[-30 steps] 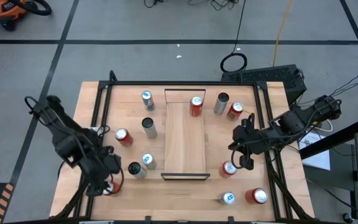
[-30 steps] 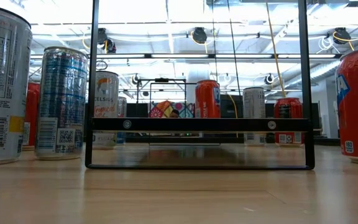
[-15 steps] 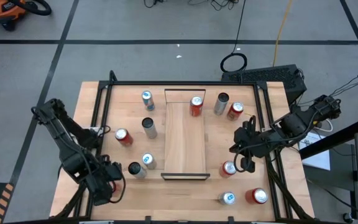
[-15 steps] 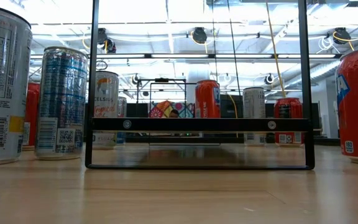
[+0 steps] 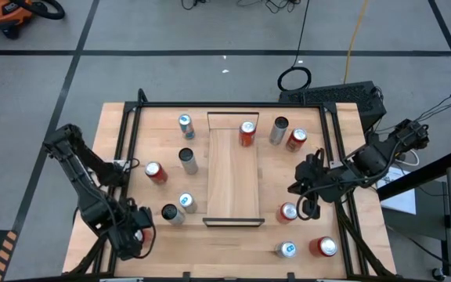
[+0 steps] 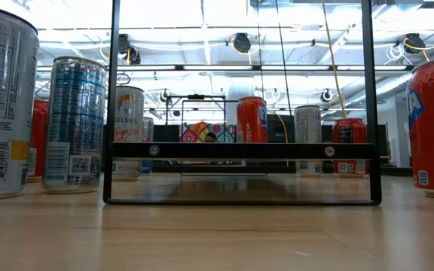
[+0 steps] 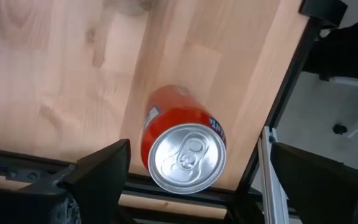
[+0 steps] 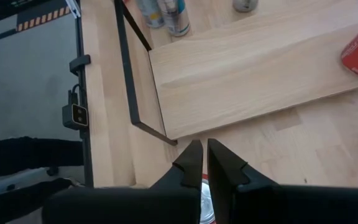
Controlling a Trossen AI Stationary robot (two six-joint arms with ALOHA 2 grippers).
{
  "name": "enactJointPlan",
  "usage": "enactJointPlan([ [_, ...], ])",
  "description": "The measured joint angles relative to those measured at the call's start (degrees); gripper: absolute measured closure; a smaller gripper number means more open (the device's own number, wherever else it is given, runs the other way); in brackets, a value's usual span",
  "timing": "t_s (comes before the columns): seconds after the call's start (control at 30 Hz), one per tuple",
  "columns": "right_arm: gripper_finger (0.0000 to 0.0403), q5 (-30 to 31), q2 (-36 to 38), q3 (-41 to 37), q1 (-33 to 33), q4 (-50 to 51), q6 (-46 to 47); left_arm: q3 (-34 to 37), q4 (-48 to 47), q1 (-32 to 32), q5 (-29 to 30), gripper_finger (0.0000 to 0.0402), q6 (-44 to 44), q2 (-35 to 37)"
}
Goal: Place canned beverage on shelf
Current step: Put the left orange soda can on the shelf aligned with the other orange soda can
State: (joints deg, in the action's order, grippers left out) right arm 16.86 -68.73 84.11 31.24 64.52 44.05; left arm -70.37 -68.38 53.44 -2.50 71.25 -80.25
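In the high view, the left pincer [image 5: 134, 235] was seen at the near-left corner of the counter [image 5: 233, 243], lower and nearer that corner than a second before, over a red can [image 5: 141, 233] mostly hidden beneath it. The shift suggested a pick was being lined up. The right pincer [image 5: 310, 205] was held near another red can [image 5: 288, 211] at the right. The shelf [image 5: 233, 176] lay with its long axis running from near edge to far edge, 1 red can [image 5: 247, 133] standing at its far end.

In the low view, the shelf's black end frame [image 6: 241, 150] and upright cans were unchanged; neither arm was visible.

In the left wrist view, the fingers [image 7: 107, 165] were spread wide on either side of the red can [image 7: 185, 152], upright, lid uppermost, untouched.

In the right wrist view, the fingers [image 8: 191, 163] were pressed together, holding nothing, above the counter to the right of the shelf.
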Motion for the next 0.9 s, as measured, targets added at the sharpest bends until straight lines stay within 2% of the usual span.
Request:
enactJointPlan([
  [0.3,0.0403,2.80,0.00,-0.01,0.00,0.00,-0.91,4.20,3.90,1.02,0.56,0.0002,1.82,0.00],
  [0.5,0.0403,2.84,0.00,-0.01,0.00,0.00,-1.41,6.58,3.62,0.97,0.65,0.0002,1.85,0.00],
  [0.73,0.0403,2.82,0.00,-0.01,0.00,0.01,-1.37,10.72,10.65,1.02,-1.68,0.0002,2.06,0.00],
  [0.9,0.0403,2.82,0.00,-0.01,0.00,0.00,-1.29,12.85,10.82,1.00,-1.77,0.0002,3.44,0.00],
])
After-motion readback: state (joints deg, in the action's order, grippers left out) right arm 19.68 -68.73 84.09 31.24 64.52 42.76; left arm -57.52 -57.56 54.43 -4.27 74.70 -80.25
